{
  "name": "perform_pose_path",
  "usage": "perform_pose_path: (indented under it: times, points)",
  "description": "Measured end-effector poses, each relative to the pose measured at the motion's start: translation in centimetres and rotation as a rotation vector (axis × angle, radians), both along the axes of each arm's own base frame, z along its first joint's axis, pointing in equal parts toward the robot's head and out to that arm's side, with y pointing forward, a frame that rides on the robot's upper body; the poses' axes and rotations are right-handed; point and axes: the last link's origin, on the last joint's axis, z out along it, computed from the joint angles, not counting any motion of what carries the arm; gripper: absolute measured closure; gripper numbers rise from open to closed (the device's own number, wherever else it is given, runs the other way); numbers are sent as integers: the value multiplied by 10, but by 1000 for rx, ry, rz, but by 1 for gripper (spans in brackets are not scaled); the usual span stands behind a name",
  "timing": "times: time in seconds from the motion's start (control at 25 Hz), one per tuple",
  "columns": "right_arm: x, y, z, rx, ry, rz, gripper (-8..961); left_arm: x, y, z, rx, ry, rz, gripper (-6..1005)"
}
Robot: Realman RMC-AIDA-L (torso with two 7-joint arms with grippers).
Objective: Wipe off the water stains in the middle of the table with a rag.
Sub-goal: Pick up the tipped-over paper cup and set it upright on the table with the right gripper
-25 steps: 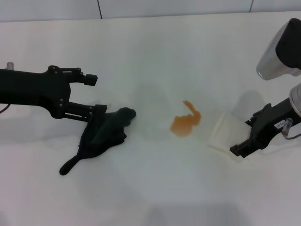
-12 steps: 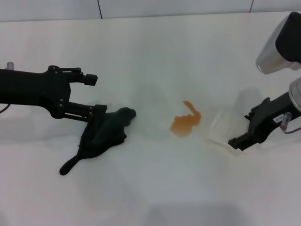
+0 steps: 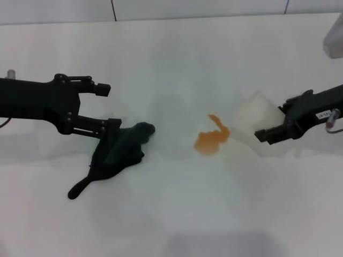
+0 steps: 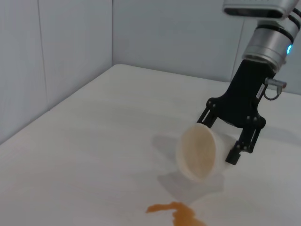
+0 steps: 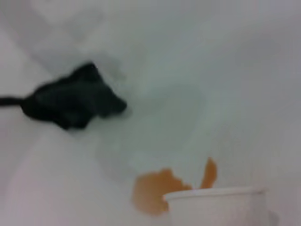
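The water stains (image 3: 211, 139) are a small orange-brown blotch on the white table (image 3: 177, 214), near its middle. They also show in the left wrist view (image 4: 176, 212) and the right wrist view (image 5: 160, 188). The dark green-black rag (image 3: 122, 149) lies crumpled to the left of them, its tail pointing toward the front; it also shows in the right wrist view (image 5: 70, 101). My left gripper (image 3: 106, 108) is open, held well above the table. My right gripper (image 3: 271, 122) is shut on a tilted white paper cup (image 3: 256, 119) just right of the stains.
The cup's mouth faces the stains in the left wrist view (image 4: 200, 153), held off the table by the right gripper (image 4: 222, 136). A grey wall (image 3: 161, 8) runs along the table's far edge.
My right gripper has carried the paper cup up and away from the front, toward the far right of the stains. The left arm and the rag have not moved.
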Motion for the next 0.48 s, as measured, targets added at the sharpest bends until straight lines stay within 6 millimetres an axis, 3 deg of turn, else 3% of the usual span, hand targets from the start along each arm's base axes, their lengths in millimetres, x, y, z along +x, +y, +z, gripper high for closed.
perform_pose_path:
  times: [0.48]
  points:
    - [39,5,-15,117,297,61,218,2,2,1,8,-2,1,153]
